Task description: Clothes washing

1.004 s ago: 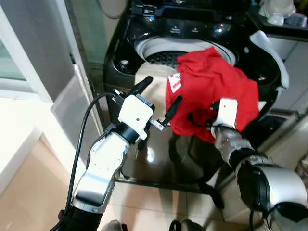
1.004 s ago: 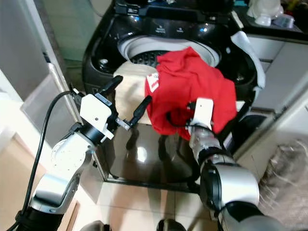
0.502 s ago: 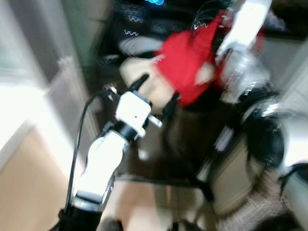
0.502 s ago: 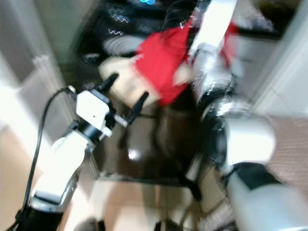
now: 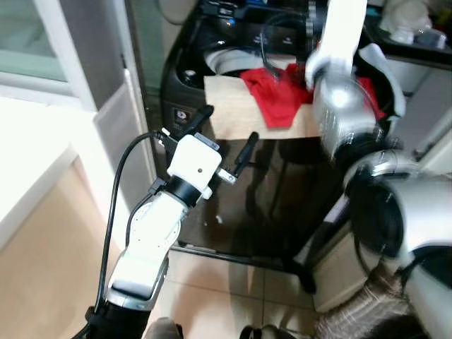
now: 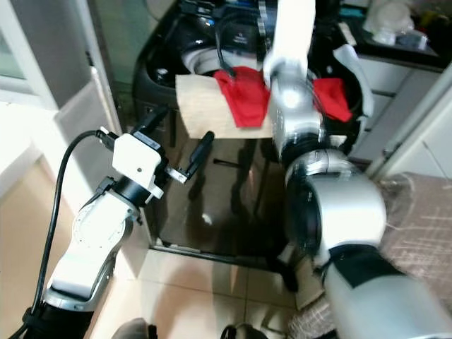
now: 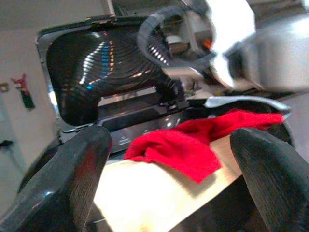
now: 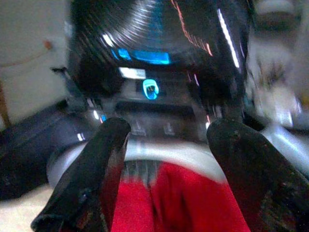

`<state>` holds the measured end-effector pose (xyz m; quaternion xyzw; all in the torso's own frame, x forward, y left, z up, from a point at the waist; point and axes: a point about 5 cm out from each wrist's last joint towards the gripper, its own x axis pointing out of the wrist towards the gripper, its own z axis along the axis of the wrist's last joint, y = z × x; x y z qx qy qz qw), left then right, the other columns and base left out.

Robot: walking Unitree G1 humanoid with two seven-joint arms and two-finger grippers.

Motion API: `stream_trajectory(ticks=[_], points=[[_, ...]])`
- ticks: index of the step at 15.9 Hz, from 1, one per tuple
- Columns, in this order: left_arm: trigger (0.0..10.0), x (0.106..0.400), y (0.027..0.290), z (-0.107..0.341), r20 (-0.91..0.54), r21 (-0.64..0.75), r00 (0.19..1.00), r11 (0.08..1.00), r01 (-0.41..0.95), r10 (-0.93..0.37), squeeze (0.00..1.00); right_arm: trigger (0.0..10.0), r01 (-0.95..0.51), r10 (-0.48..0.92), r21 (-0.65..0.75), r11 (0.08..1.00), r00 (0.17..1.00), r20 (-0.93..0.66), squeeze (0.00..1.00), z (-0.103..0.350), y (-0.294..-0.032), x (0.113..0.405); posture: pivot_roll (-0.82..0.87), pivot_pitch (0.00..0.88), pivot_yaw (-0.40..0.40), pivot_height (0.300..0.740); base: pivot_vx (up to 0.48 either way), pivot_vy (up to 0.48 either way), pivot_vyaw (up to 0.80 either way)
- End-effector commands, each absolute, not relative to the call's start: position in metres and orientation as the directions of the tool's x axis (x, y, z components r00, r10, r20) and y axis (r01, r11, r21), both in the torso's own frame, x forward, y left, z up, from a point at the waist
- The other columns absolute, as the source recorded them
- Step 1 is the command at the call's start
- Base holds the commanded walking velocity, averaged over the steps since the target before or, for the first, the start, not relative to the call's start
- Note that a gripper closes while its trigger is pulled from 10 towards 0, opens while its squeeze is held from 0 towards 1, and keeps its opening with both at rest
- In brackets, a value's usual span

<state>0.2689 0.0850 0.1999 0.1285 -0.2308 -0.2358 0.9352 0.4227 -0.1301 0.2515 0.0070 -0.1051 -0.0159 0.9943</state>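
red garment (image 5: 281, 95) lies draped over the front rim of the top-load washing machine (image 6: 212, 169), part on a beige cloth (image 5: 240, 113) spread across the rim, part hanging toward the drum opening (image 5: 229, 62); another red fold shows past the right arm (image 6: 330, 95). looks like it's sitting there because it was brought to the mouth but isn't pushed in yet, so my read is the load step is only half done. right gripper (image 8: 166, 159) is up over the drum, arm stretched forward and raised high across the machine, wrist camera looking at the lit control panel (image 8: 150, 88) with red fabric just below the fingers; the two black fingers (image 8: 104, 169) stand well apart, nothing between them, so it's not holding the garment. left gripper (image 5: 224, 141) hangs in front of the machine's glossy black front, above the level of the rim, forearm bent up from the elbow, fingers spread wide and empty, aimed at the cloth edge. probably parked as standby or ready to help tuck the hanging part in. risk: garment slides off the rim to the floor tiles (image 5: 212, 282).
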Motion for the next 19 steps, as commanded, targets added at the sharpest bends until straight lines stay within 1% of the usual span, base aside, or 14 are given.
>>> stream_trajectory(ticks=[1, 5, 6, 9, 10, 13, 14, 15, 16, 17, 19], points=[[10.0, 0.271, 0.085, 0.198, 0.356, 0.353, 0.797, 0.860, 0.369, -0.488, 0.00, 10.0, 0.006, -0.012, 0.030, 1.000, 0.975, 0.220, 0.00, 0.236, -0.126, 0.418, 0.10, 0.035, -0.065, 0.731, 0.000, 0.000, 0.00], [10.0, 0.272, 0.085, 0.196, 0.351, 0.358, 0.797, 0.857, 0.370, -0.491, 0.00, 10.0, 0.036, -0.037, 0.010, 0.999, 0.981, 0.193, 0.00, 0.183, -0.135, 0.399, 0.06, 0.032, -0.045, 0.731, 0.000, 0.000, 0.00], [10.0, 0.273, 0.085, 0.195, 0.349, 0.355, 0.802, 0.861, 0.365, -0.484, 0.00, 10.0, 0.032, -0.033, 0.008, 0.999, 0.976, 0.215, 0.00, 0.171, -0.136, 0.391, 0.05, 0.031, -0.040, 0.731, 0.000, 0.000, 0.00], [10.0, 0.278, 0.089, 0.194, 0.338, 0.327, 0.831, 0.883, 0.336, -0.441, 0.00, 10.0, 0.006, 0.003, -0.035, 0.999, 0.964, 0.265, 0.00, 0.159, -0.134, 0.376, 0.04, 0.028, -0.030, 0.731, 0.000, 0.000, 0.00], [10.0, 0.281, 0.090, 0.195, 0.335, 0.310, 0.836, 0.888, 0.338, -0.435, 0.00, 10.0, 0.029, -0.025, -0.013, 0.999, 0.972, 0.235, 0.00, 0.152, -0.139, 0.374, 0.03, 0.019, -0.020, 0.731, 0.000, 0.000, 0.00], [10.0, 0.284, 0.089, 0.197, 0.337, 0.372, 0.829, 0.872, 0.318, -0.446, 0.00, 10.0, 0.003, 0.017, -0.070, 0.998, 0.958, 0.286, 0.00, 0.166, -0.132, 0.376, 0.03, 0.014, -0.012, 0.731, 0.000, 0.000, -0.69], [10.0, 0.284, 0.089, 0.198, 0.342, 0.366, 0.824, 0.872, 0.325, -0.451, 0.00, 10.0, 0.002, 0.030, -0.103, 0.995, 0.949, 0.313, 0.00, 0.173, -0.130, 0.378, 0.03, 0.016, -0.010, 0.731, 0.000, 0.000, 0.00], [10.0, 0.283, 0.088, 0.200, 0.347, 0.342, 0.817, 0.873, 0.347, -0.460, 0.00, 10.0, -0.011, 0.064, -0.143, 0.990, 0.926, 0.371, 0.00, 0.187, -0.125, 0.378, 0.03, 0.017, -0.009, 0.731, 0.000, 0.000, 0.00], [10.0, 0.283, 0.089, 0.202, 0.355, 0.343, 0.818, 0.877, 0.337, -0.453, 0.00, 10.0, -0.015, 0.079, -0.155, 0.988, 0.908, 0.412, 0.00, 0.198, -0.122, 0.379, 0.03, 0.019, -0.006, 0.731, 0.000, 0.000, 0.00], [10.0, 0.283, 0.089, 0.205, 0.372, 0.355, 0.813, 0.878, 0.322, -0.449, 0.00, 10.0, -0.010, 0.082, -0.155, 0.988, 0.884, 0.460, 0.00, 0.216, -0.120, 0.383, 0.03, 0.020, -0.009, 0.731, 0.431, 0.000, 0.00], [10.0, 0.282, 0.089, 0.212, 0.410, 0.365, 0.798, 0.881, 0.300, -0.441, 0.00, 10.0, -0.007, 0.078, -0.144, 0.990, 0.863, 0.500, 0.00, 0.236, -0.121, 0.387, 0.04, 0.022, -0.014, 0.731, 0.431, 0.000, 0.00]])
